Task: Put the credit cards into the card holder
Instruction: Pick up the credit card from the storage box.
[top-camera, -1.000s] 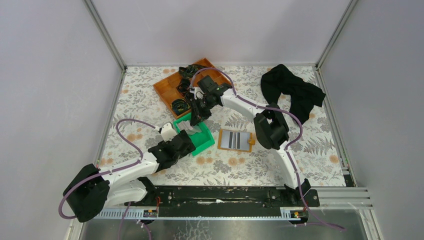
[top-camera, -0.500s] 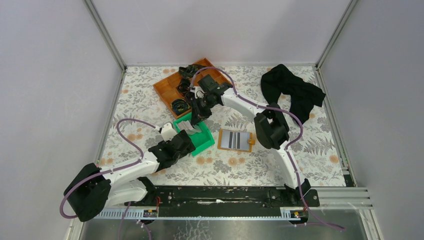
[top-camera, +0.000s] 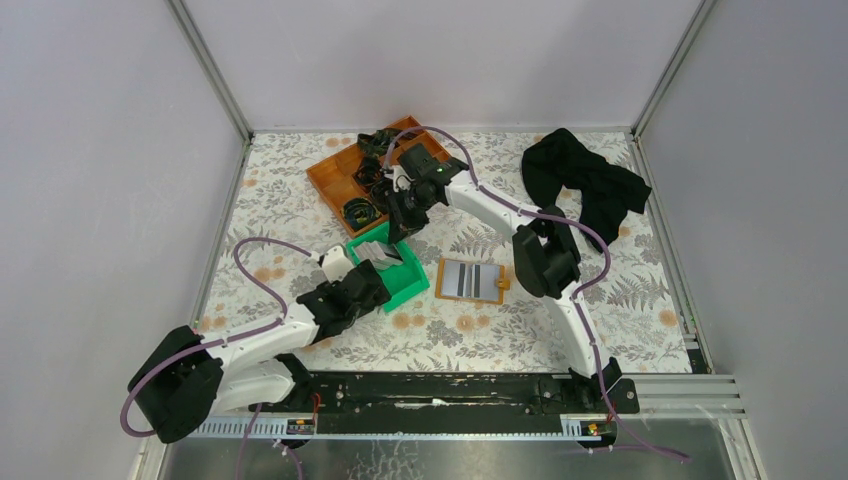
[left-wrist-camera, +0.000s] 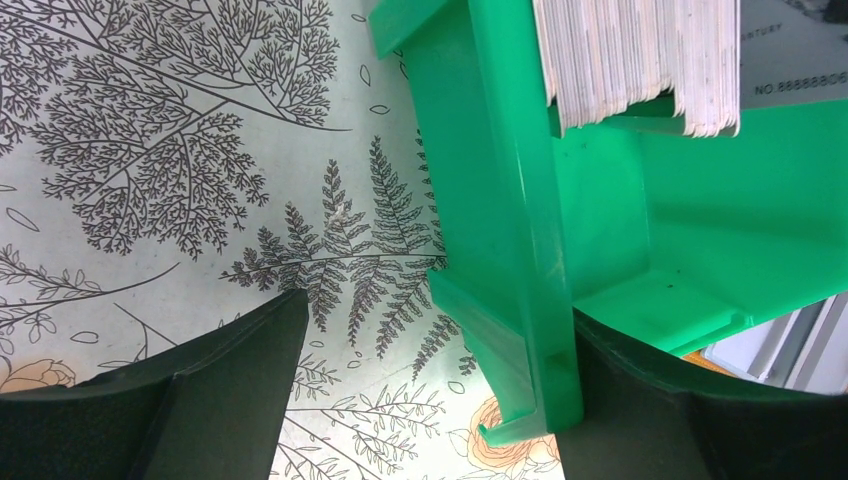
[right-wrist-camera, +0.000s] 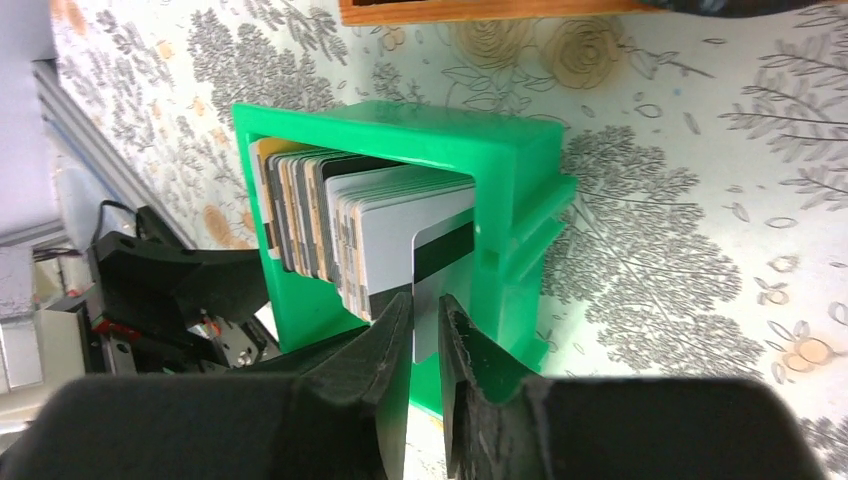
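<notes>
Top view, right gripper (top-camera: 398, 225): I have it reached across to the green bin (top-camera: 412, 285), over the end where the credit cards (top-camera: 375, 250) stand on edge.
Top view, left gripper (top-camera: 378, 285): it sits low at the bin's near-left side. I judge it is there as a brace, not to pick anything.
Top view, card holder (top-camera: 472, 280): it lies open and flat on the table (top-camera: 640, 300) just right of the bin, pale inside facing up so a card can go in from above. I cannot tell from here whether it holds any cards.
Top view, the rest: an orange tray (top-camera: 335, 180) sits behind the bin and a black cloth (top-camera: 585, 180) lies far right, both clear of the work.
Left wrist, jaws: they stand wide and straddle one bin wall, with a gap showing on the table side, so nothing is clamped. This would stop the bin sliding or tipping when a card is pulled.
Left wrist, cards: their edges are packed tight along the top of the view.
Right wrist, jaws: they are narrow, closing on the corner of a card (right-wrist-camera: 432, 262), which is whitish with a dark stripe.
Right wrist, why this card: it is the end one of the stack, free on one side and partly inside the bin.
Step, my judgement: draw it out, then carry it right to the holder.
Risk: neighbouring cards may drag out with it.
</notes>
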